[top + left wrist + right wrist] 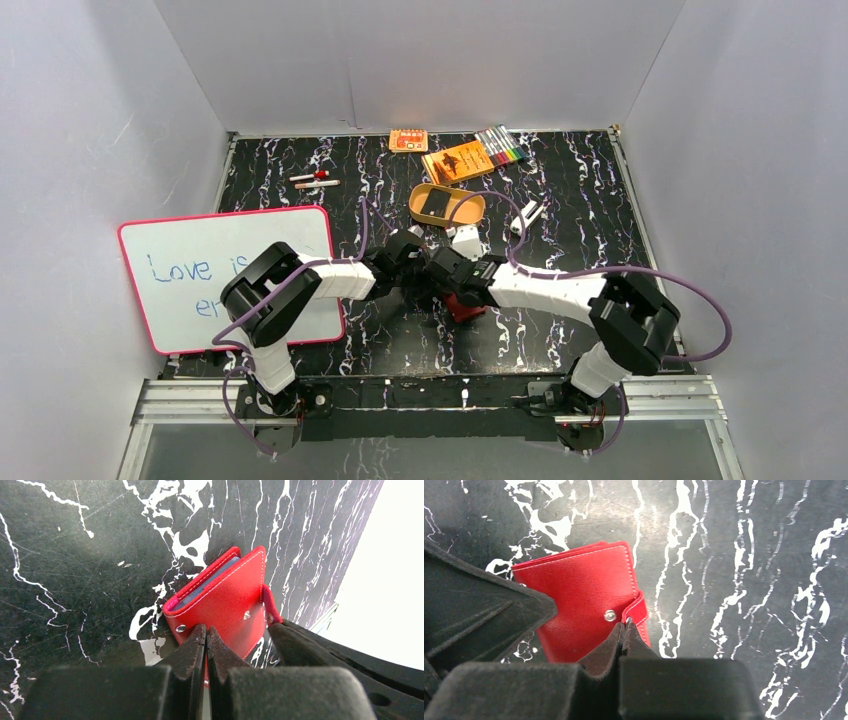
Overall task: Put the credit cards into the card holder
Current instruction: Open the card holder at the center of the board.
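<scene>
Fingers (192,647) pinching folded card holder (225,600), credit card (434,204) in tray (472,208)

Black marbled table (580,200) bears whiteboard (200,265), tray (468,209), red card holder (225,600).

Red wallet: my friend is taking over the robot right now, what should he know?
Left tool: shut on the near edge of the card holder.
Right tool: shut on its snap tab, which looks unsnapped.
Card holder: folded, held by both tools.
A dark card lies in the tan tray.
Done: holder gripped; no card moved that I can see.
Left: open the holder, fetch the card, slide it in.
</scene>
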You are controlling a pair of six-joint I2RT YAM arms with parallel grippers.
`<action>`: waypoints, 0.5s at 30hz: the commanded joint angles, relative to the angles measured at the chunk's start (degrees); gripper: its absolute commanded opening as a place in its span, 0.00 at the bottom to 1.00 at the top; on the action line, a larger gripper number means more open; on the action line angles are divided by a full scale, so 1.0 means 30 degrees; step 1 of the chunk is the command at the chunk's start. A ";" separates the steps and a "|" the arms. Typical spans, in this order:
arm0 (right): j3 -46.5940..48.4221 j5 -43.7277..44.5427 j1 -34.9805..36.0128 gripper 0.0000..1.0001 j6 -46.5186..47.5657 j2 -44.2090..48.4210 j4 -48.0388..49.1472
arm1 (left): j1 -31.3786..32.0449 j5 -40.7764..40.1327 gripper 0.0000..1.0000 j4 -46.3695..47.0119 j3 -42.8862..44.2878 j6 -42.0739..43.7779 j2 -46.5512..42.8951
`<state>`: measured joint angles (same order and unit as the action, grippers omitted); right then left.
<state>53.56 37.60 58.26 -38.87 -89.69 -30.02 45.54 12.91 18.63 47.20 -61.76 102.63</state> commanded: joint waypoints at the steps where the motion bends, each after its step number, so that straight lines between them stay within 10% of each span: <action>1: -0.0154 0.1408 -0.0179 0.00 -0.0513 0.1459 -0.1396 | -0.0063 -0.1234 0.00 -0.2234 -0.0587 0.0484 0.1046; 10: 0.0107 0.0329 -0.0298 0.00 -0.0267 0.3513 -0.1388 | -0.0080 -0.0408 0.00 -0.2175 0.0055 0.1185 0.0412; 15: 0.0588 -0.1370 -0.0345 0.00 0.0979 0.5925 -0.0744 | -0.0063 -0.0008 0.51 -0.2585 0.0448 0.1379 -0.1417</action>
<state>53.08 36.27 57.47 -38.46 -78.37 -33.87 45.47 14.52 17.85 48.18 -60.10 102.00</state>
